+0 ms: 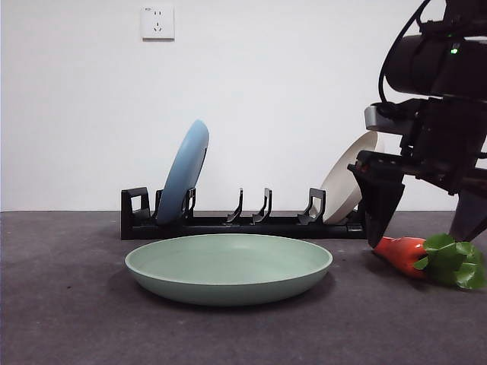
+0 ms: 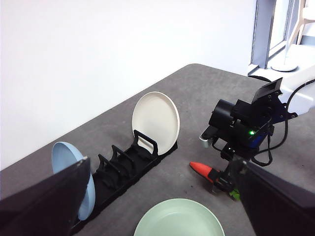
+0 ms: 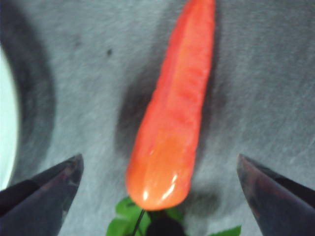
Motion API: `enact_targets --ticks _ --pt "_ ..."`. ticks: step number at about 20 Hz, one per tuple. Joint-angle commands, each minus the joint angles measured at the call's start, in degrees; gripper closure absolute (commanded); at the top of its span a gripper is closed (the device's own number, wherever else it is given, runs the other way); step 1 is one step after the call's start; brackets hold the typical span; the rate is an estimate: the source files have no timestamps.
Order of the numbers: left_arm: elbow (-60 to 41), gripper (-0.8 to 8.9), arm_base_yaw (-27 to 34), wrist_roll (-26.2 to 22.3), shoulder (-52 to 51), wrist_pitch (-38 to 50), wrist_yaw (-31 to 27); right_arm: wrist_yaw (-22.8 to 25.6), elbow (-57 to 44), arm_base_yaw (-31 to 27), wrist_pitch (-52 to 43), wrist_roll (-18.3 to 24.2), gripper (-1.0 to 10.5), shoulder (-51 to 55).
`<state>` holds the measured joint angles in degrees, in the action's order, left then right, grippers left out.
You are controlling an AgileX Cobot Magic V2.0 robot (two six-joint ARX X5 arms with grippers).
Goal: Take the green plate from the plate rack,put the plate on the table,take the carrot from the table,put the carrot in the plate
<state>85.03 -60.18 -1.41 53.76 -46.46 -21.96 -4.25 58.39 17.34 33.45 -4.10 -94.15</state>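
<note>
I work in what looks like a lab or test room: a bare white wall [image 1: 304, 91] with one socket [image 1: 157, 22] rises beyond my right claw [image 1: 422, 228], a plain grey table [image 1: 68, 304] lies under it, and a cabled arm [image 2: 246, 123] carries it.

The front view looks level across the table [image 1: 68, 319] from nearby. The left wrist view looks down from high up and far back; the right wrist view hangs close over the carrot [image 3: 172, 118], which all three share.

Carrot [image 3: 170, 118] lying on grey table [image 3: 266, 73], right hand [image 3: 160, 189] spread wide, straddling its thick end
</note>
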Motion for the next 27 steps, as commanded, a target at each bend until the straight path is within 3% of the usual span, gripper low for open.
enact_targets --ticks 1,7,12,16,20,24,27 --pt "-0.3 3.38 -0.1 1.5 0.0 -0.6 -0.2 0.3 0.1 0.1 -1.7 -1.5 5.5 -1.0" --pt "-0.3 3.38 -0.1 1.5 0.0 -1.2 -0.2 0.1 0.1 0.1 -2.1 -1.9 6.4 -3.2" --pt "-0.2 3.38 -0.1 1.7 0.0 -1.2 -0.3 0.0 0.1 0.1 -2.4 -1.9 9.7 -4.0" --pt "-0.2 3.38 -0.1 1.7 0.0 -1.3 -0.3 -1.9 0.1 3.0 -2.1 -2.8 9.6 -0.5" --pt "-0.2 3.38 -0.1 1.7 0.0 -1.3 -0.4 -1.9 0.1 13.2 -8.2 -5.1 9.6 3.8" --pt "-0.2 3.38 -0.1 1.7 0.0 -1.9 -0.4 -1.8 0.1 22.6 -15.6 -8.1 9.6 1.0" --pt "-0.2 3.38 -0.1 1.7 0.0 -2.6 -0.3 -1.8 0.1 24.6 -19.2 -10.1 9.6 -2.8"
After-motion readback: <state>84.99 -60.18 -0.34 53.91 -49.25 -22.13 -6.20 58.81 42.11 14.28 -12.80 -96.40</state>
